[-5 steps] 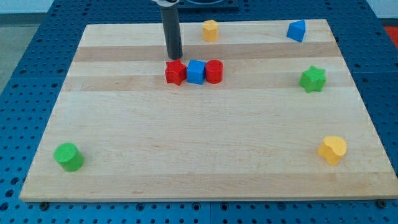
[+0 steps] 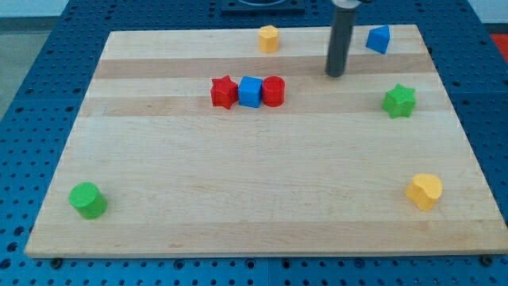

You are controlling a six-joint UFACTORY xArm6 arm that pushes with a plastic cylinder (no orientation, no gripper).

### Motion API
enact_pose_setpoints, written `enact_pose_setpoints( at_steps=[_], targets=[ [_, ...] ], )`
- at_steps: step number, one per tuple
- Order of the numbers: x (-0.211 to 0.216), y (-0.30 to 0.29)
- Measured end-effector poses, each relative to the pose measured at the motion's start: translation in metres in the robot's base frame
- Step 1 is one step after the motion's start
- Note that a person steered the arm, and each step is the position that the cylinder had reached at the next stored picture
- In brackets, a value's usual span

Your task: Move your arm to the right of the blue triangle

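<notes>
The blue triangle (image 2: 379,38) lies near the board's top right corner. My tip (image 2: 336,74) rests on the board below and to the left of the blue triangle, apart from it. The dark rod rises from the tip to the view's top edge. The tip touches no block.
A red star (image 2: 224,92), a blue cube (image 2: 250,91) and a red cylinder (image 2: 273,90) sit in a row left of the tip. A yellow block (image 2: 268,37) is at the top. A green star (image 2: 399,101) and a yellow heart (image 2: 425,191) are at right, a green cylinder (image 2: 86,199) at bottom left.
My tip has moved to the right, from just above the red star to a spot below and left of the blue triangle. No block has moved.
</notes>
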State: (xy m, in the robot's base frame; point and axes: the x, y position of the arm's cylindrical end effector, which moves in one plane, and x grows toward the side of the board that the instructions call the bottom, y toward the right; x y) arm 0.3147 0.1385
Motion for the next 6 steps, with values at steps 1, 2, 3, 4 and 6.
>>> enact_pose_setpoints(
  at_steps=[1,2,3,4,6],
  targets=[
    [0.000,0.049],
    [0.000,0.090],
    [-0.005,0.121],
    [-0.023,0.141],
    [-0.064,0.145]
  ],
)
